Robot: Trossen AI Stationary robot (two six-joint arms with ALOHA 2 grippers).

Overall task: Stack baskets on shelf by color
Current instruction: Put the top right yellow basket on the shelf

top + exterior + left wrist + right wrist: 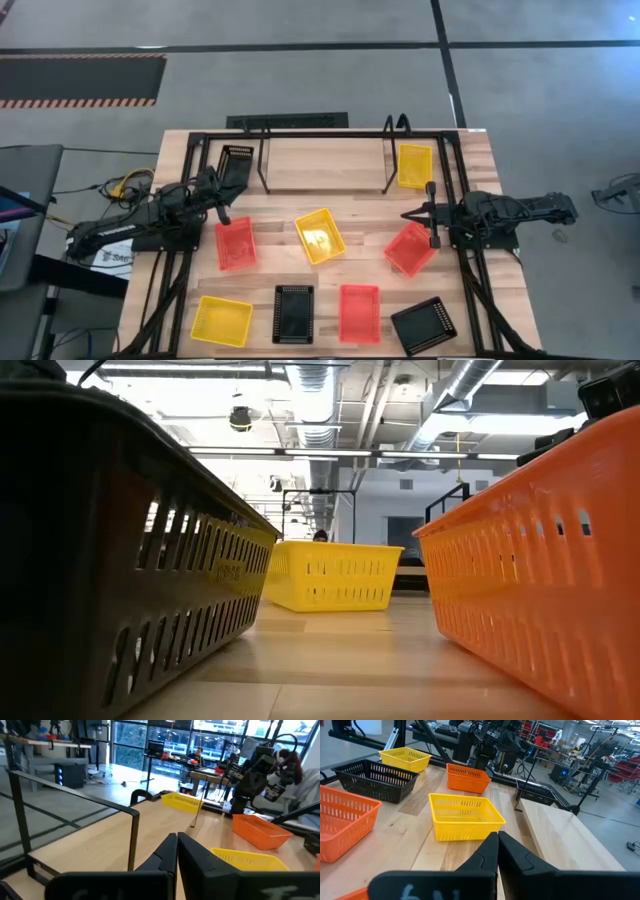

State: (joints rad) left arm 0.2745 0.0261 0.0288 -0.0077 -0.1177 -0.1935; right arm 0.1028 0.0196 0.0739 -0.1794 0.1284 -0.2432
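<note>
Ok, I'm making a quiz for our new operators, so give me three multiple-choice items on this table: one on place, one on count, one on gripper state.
1. Which basket lies between the two grippers, mid-table?
A. a black basket
B. a red-orange basket
C. a yellow basket

2. How many black baskets are on the table?
A. one
B. three
C. five

3. How is the left gripper?
A. shut, holding nothing
B. wide open
C. shut on a yellow basket

Answers:
1 C, the yellow basket sits between the left gripper and the right gripper.
2 B, the black baskets number three.
3 A, its wrist view shows its fingers together and empty.
</note>
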